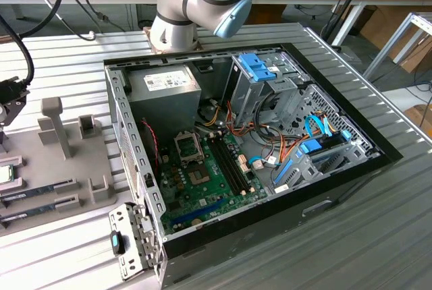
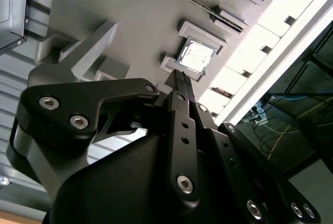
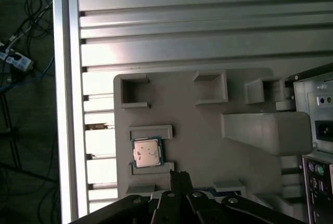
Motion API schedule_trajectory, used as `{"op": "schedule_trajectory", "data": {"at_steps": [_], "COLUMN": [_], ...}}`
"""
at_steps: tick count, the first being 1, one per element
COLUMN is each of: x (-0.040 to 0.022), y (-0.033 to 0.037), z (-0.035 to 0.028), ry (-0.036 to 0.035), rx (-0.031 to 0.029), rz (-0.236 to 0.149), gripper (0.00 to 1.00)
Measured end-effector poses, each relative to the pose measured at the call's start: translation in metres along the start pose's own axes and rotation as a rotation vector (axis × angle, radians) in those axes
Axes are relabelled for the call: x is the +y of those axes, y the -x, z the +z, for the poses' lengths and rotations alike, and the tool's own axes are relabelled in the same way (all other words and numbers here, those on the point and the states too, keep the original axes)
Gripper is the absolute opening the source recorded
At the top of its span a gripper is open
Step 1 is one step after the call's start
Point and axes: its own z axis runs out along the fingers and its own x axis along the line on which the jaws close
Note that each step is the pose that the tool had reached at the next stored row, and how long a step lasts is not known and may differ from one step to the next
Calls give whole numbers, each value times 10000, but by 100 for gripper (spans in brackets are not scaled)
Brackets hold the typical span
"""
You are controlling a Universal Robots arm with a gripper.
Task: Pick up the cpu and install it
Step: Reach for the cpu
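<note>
- One cpu [image 3: 147, 152] lies flat in the grey holder tray [image 3: 208, 114], silver top up with a thin green rim showing.
- Two low grey brackets [image 3: 151, 130] flank it, one on each of two opposite sides, and it sits between them.
- In both wrist views the gripper [image 3: 179, 174] hangs above the tray with its tip just beside the cpu and apart from it.
- Its two fingers are drawn together with nothing between them; in the second wrist view they taper to one narrow tip [image 2: 180, 75] pointing towards the cpu [image 2: 196, 56].
- The tray rests on a slatted metal table [image 3: 197, 31], close to the table's edge.
- In the exterior view the tray [image 1: 67, 168] is at the exterior view's left, with the cpu [image 1: 5, 173] at the picture's very edge and long narrow memory sticks [image 1: 34, 192] lying in slots near it.
- The open computer case [image 1: 337, 189] lies on its side on the same table, well apart from the cpu, with the green motherboard [image 1: 202, 175] and its socket [image 1: 187, 145] facing up.
- The arm [image 1: 196, 0] rises from behind the case.
</note>
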Motion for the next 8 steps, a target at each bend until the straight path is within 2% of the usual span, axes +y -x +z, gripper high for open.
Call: {"op": "schedule_trajectory", "data": {"at_steps": [8], "x": [-1], "y": [-1], "z": [31], "ry": [0], "rx": [1], "rz": [1], "gripper": [11]}}
